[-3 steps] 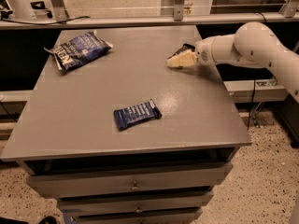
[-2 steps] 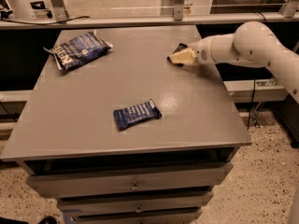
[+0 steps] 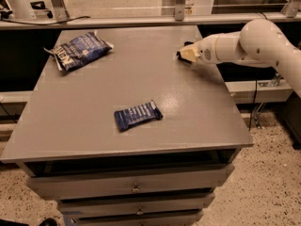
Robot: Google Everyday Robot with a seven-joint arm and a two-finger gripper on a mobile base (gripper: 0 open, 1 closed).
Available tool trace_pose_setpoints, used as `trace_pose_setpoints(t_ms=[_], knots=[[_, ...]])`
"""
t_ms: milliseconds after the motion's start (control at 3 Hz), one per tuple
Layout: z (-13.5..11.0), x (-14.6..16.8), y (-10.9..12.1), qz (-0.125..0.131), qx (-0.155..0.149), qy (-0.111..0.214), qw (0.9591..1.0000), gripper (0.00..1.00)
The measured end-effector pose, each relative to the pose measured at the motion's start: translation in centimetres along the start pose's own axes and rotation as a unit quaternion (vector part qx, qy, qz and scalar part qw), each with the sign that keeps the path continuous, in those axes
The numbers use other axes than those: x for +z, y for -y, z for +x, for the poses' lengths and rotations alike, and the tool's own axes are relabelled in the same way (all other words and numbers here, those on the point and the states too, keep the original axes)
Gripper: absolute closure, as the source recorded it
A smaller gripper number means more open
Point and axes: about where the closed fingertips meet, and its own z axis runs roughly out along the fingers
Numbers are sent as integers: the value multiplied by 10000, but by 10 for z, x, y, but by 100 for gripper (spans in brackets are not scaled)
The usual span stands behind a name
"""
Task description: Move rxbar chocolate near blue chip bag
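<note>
My gripper [image 3: 186, 54] is low over the far right part of the grey table [image 3: 141, 74], at the end of the white arm [image 3: 254, 44] that comes in from the right. It looks shut on the rxbar chocolate [image 3: 180, 55]. Only a thin black edge of the bar shows at the gripper's tips; the rest is hidden. The blue chip bag [image 3: 81, 49], dark blue with white lettering, lies flat at the far left corner of the table, well to the left of the gripper.
A small dark blue bar wrapper [image 3: 137, 116] lies in the front middle of the table. The table has drawers [image 3: 134, 188] below its front edge. A rail with posts [image 3: 178, 13] runs behind the table. The speckled floor lies to the right.
The gripper has risen slightly and shifted a little to the right. The chip bag and the dark blue bar wrapper have not moved.
</note>
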Motion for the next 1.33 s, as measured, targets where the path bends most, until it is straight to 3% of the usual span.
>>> trace_pose_setpoints(t_ms=[333,1000,1333], knots=[[-13,-11,-20,-205,-106,127,9997,100],[-38,-54,-62,-781,-423,390,9953,100],[-28,-90,-107,-1385,-519,352,9884,100]])
